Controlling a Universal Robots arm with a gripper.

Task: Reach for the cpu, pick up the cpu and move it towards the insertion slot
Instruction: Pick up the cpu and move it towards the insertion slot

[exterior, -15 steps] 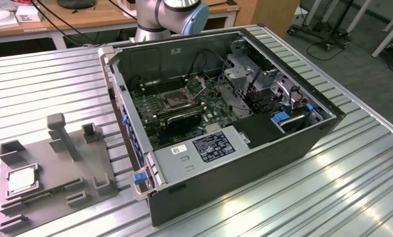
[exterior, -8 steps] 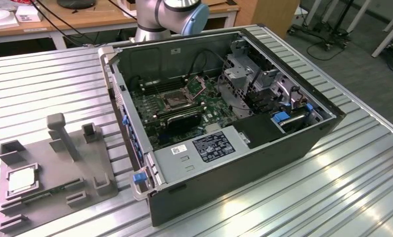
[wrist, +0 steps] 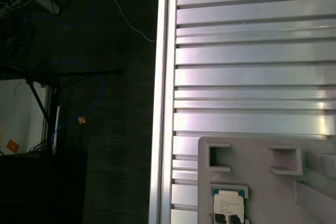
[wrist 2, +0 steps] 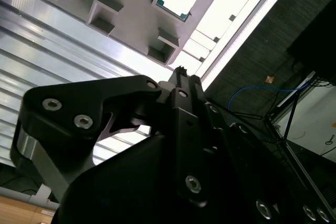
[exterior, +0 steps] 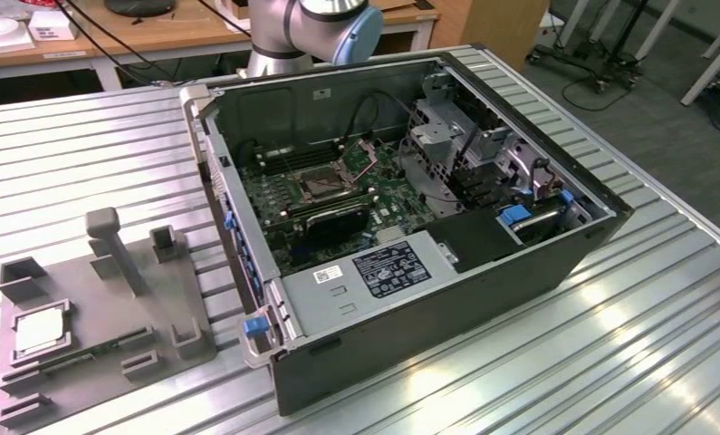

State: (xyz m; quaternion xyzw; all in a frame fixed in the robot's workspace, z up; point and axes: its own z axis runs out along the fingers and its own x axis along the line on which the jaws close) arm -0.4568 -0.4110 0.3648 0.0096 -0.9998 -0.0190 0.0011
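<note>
Bright workshop around a metal bench.
A ribbed aluminium table (exterior: 81, 154) gleams with pale reflections; behind it stands a wooden desk (exterior: 215, 32). Dark grey carpet (exterior: 649, 91) covers the floor, with wheeled stands (exterior: 583, 54) and a loose blue cable (wrist 2: 252, 87).

Silvery cpu (exterior: 40, 333) flat in grey tray (exterior: 106, 313); insertion slot (exterior: 315, 186) inside open case (exterior: 481, 299)

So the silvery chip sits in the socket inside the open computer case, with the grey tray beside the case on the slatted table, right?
No. The cpu lies in a recess of the grey tray, not in the insertion slot, as the exterior view shows. The tray does stand beside the open computer case on the slatted table.
</note>
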